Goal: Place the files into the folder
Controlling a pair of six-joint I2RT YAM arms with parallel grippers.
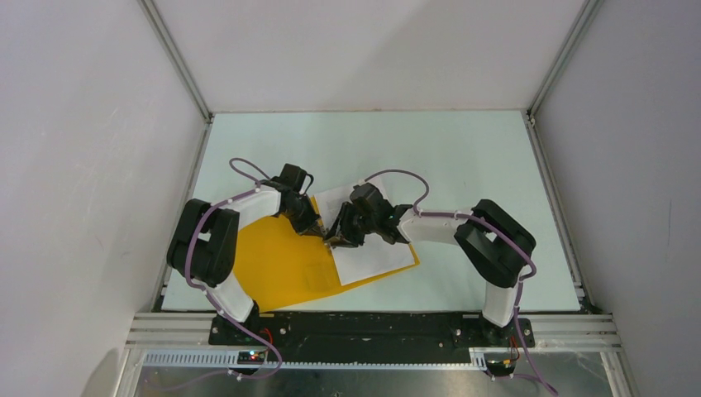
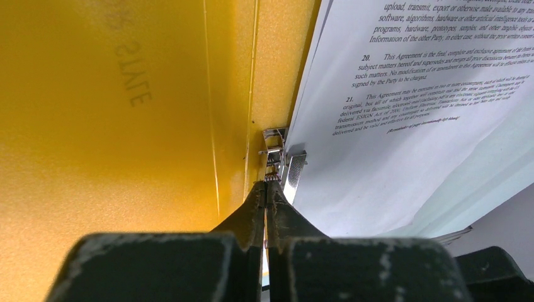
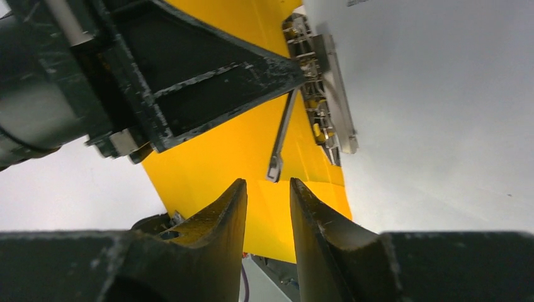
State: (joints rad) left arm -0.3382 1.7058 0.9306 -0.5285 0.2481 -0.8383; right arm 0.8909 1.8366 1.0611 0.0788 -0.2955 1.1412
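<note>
The orange-yellow folder [image 1: 277, 265] lies open on the table. The white printed files [image 1: 376, 252] rest on its right half. The files [image 2: 409, 94] lie beside the metal clip [image 2: 293, 170] at the folder's spine. My left gripper [image 2: 267, 182] is shut, with its tips pressed against the clip. In the right wrist view its fingers [image 3: 208, 82] reach the clip [image 3: 327, 107], and a thin metal lever [image 3: 281, 138] stands up from it. My right gripper [image 3: 267, 189] is slightly open and empty, just short of the lever's end, over the folder [image 3: 214, 163].
The two grippers [image 1: 318, 230] [image 1: 337, 241] are close together over the folder's spine. The pale table [image 1: 463, 157] stretches behind and to the right. White walls with metal rails [image 1: 178, 62] enclose the cell.
</note>
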